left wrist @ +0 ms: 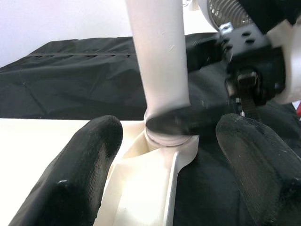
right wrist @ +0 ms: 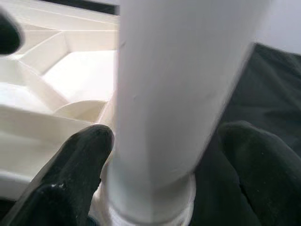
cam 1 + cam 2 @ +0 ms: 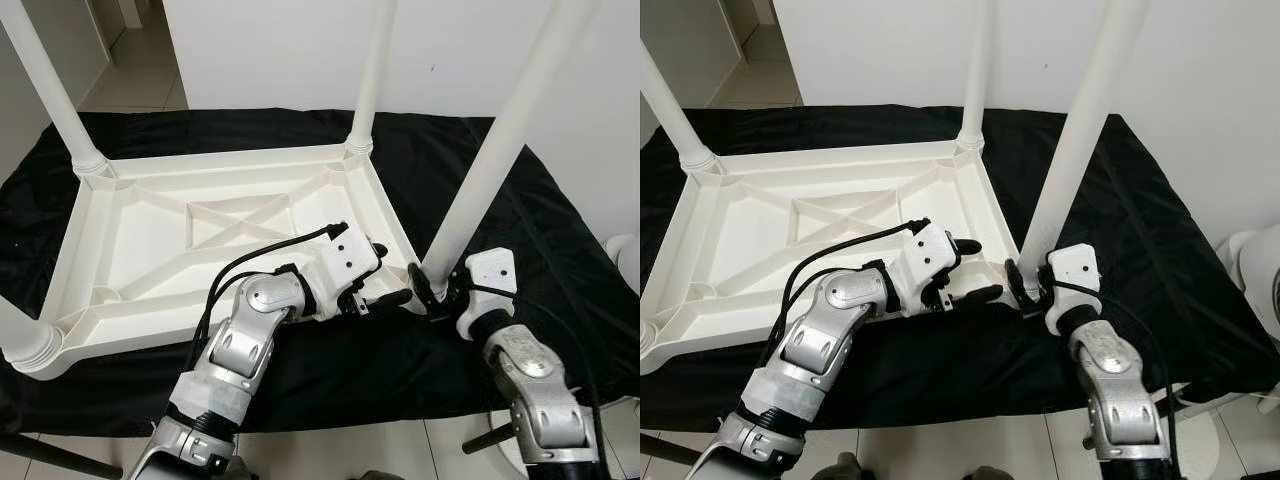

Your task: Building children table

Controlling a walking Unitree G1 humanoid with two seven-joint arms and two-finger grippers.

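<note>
A white plastic tabletop lies upside down on a black cloth. Legs stand up from its corners: far left, far right, near left and near right. My right gripper is open around the near-right leg just above its socket; its fingers sit on both sides of the leg. My left gripper is open beside that same corner, its fingers on either side of the tabletop's rim, a little short of the leg.
The black cloth covers the low surface under the table and hangs over its near edge. A white rounded object stands on the floor at the right. A white wall runs behind, with tiled floor at the far left.
</note>
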